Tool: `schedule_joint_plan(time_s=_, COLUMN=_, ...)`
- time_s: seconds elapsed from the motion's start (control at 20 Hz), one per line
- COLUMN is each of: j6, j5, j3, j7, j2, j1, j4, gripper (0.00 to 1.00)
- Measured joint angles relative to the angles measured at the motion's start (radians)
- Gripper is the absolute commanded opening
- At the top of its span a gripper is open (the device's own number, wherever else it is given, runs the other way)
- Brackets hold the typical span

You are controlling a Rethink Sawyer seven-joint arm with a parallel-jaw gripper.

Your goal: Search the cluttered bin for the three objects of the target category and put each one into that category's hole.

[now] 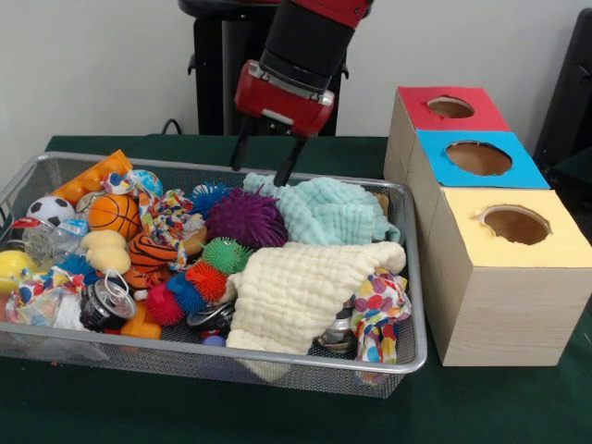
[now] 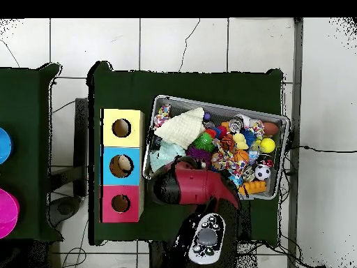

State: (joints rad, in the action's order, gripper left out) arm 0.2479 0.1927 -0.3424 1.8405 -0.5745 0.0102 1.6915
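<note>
Plush tiger (image 1: 151, 252), orange with black stripes, lies at the wire-mesh bin's (image 1: 277, 363) left-centre, long axis crosswise, hemmed by a basketball (image 1: 114, 215) and spiky balls. We count two cloths nearby: cream (image 1: 301, 287) nearer, mint (image 1: 328, 211) beyond. Farther right stand three boxes; the red-ringed hole (image 1: 450, 107) is farthest. Our gripper (image 1: 266, 157) hangs open, empty, over the bin's far rim.

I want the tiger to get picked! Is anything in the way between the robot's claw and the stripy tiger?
Yes. The gripper hangs open at the bin's far rim, and the purple spiky ball sits between it and the tiger, which is wedged among other toys.
</note>
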Motion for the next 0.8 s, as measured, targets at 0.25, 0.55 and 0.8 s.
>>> schedule_joint_plan(time_s=0.25, j6=0.0, j5=0.066, j3=0.035, j7=0.0, j2=0.008, j1=-0.077, j4=-0.028, gripper=1.0)
schedule_joint_plan(time_s=0.55, j6=0.0, j5=0.13, j3=0.055, j7=0.0, j2=0.03, j1=-0.126, j4=-0.071, gripper=1.0)
schedule_joint_plan(time_s=0.8, j6=0.0, j5=0.185, j3=0.076, j7=0.0, j2=0.049, j1=-0.167, j4=-0.1, gripper=1.0)
